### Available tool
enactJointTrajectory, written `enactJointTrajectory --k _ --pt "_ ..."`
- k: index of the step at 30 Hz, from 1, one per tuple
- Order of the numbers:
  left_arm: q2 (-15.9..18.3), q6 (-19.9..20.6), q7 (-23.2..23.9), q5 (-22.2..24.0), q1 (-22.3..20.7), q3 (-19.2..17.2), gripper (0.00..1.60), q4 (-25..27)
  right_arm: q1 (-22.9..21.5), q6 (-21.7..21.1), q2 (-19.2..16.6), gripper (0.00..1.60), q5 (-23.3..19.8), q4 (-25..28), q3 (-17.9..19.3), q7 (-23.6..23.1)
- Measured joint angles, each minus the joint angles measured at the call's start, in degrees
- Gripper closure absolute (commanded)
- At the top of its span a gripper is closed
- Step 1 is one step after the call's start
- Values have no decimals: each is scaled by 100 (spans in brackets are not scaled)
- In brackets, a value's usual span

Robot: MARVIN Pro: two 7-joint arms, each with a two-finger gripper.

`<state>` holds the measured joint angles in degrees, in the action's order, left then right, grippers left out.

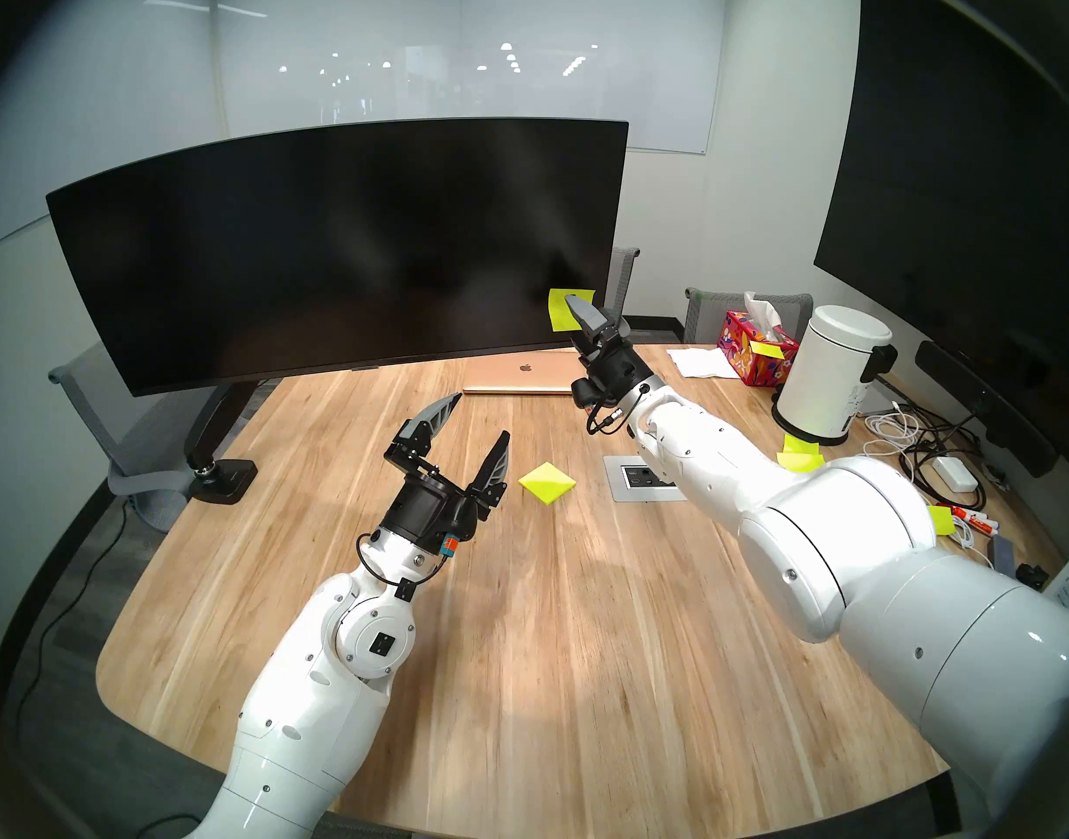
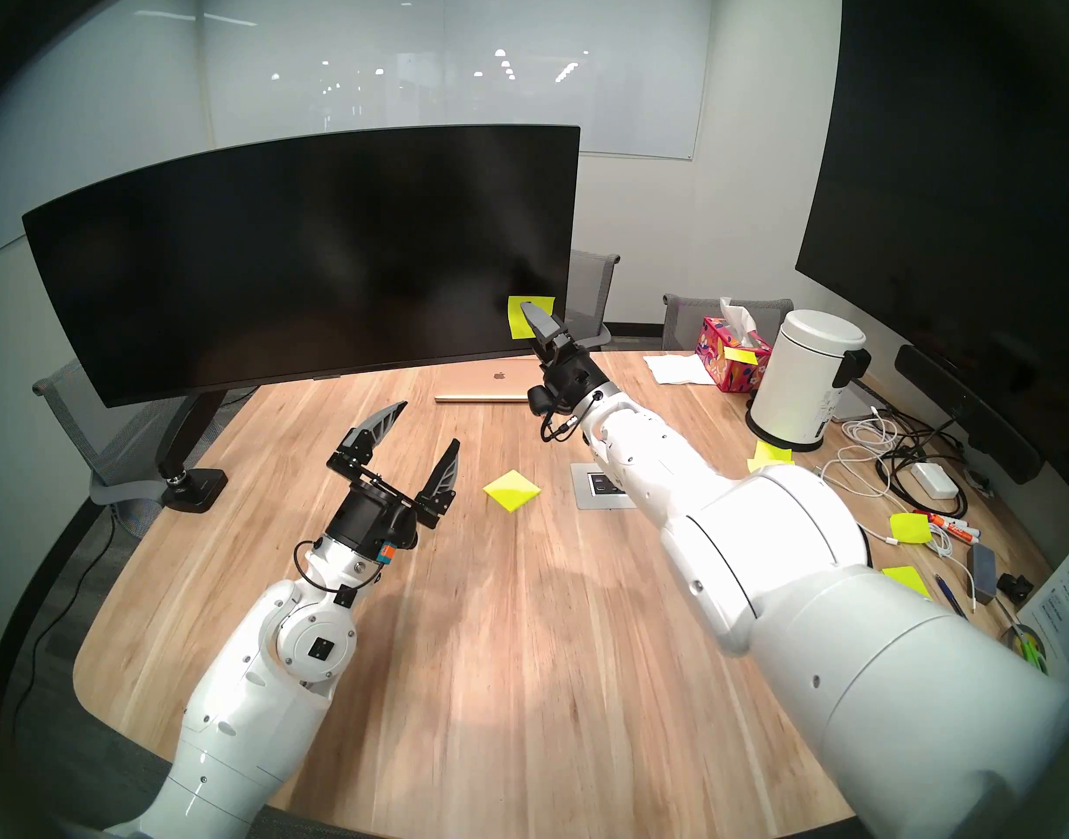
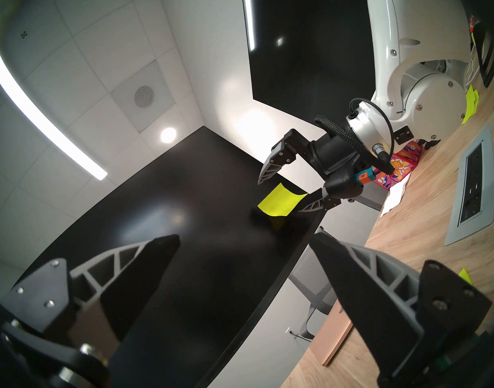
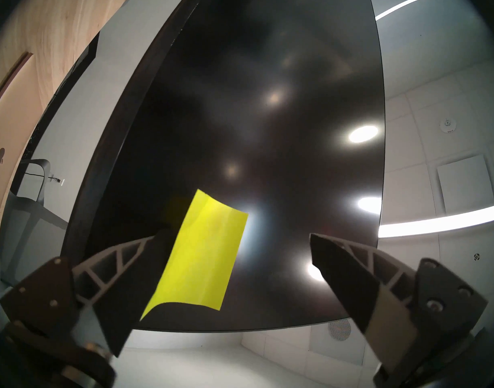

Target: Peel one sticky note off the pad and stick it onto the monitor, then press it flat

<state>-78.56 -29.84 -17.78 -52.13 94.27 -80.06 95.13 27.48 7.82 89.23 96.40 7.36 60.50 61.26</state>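
The wide curved black monitor (image 1: 338, 244) stands on an arm mount at the table's back. A neon yellow-green sticky note (image 1: 558, 318) lies on its screen near the lower right corner. In the right wrist view the sticky note (image 4: 203, 253) has its near edge curling off the glass. My right gripper (image 1: 580, 314) is open at the note, one finger (image 4: 122, 269) alongside the note's edge; I cannot tell if it touches. The pad (image 1: 547, 482) lies on the table. My left gripper (image 1: 483, 415) is open and empty, raised above the table left of the pad.
A closed laptop (image 1: 520, 374) lies under the monitor's right end. A power outlet (image 1: 644, 477) is set in the table. At the right are a tissue box (image 1: 753, 350), a white canister (image 1: 828, 377), loose yellow notes (image 1: 798, 456), cables (image 1: 931, 450) and a large flat screen (image 1: 973, 184).
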Motion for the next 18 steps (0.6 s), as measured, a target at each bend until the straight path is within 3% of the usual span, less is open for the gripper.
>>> enactJointTrajectory --k 18 --pt "-3 0 4 -2 1 -5 0 0 130 227 -124 0 99 -5 -71 368"
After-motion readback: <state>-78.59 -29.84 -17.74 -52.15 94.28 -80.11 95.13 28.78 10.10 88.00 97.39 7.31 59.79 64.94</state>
